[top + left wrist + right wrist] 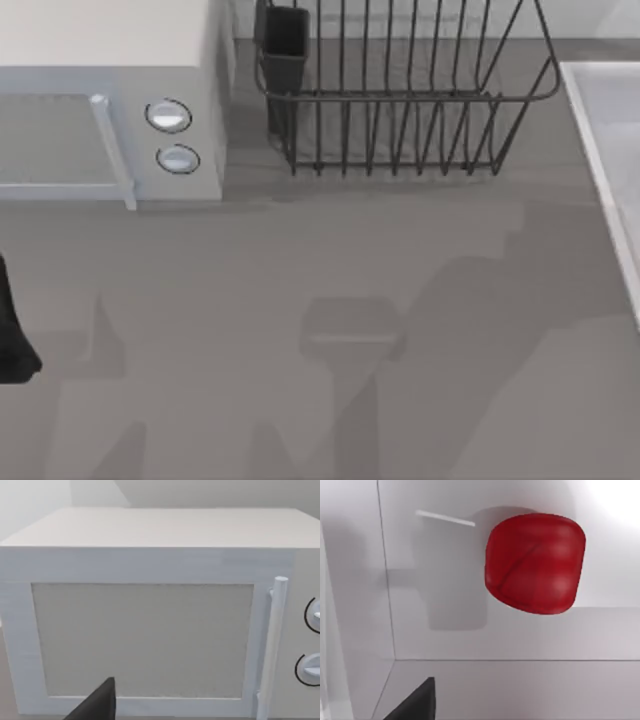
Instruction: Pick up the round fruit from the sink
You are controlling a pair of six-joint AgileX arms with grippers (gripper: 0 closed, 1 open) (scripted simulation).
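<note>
The round fruit [535, 562] is a glossy red ball lying inside the pale sink [470, 690], near one of its walls. My right gripper [415, 705] hangs over the basin, apart from the fruit, and a dark tip of it shows at the picture's edge. In the top view the sink's raised rim [600, 160] runs along the table's right edge. My left arm [12, 335] is parked at the far left of the table, and its gripper [97, 705] faces the microwave's door.
A white microwave [110, 60] with two silver knobs [168, 116] stands at the back left. A dark wire dish rack [400, 90] stands at the back middle, left of the sink. Grey counter [320, 330] spreads in front of both.
</note>
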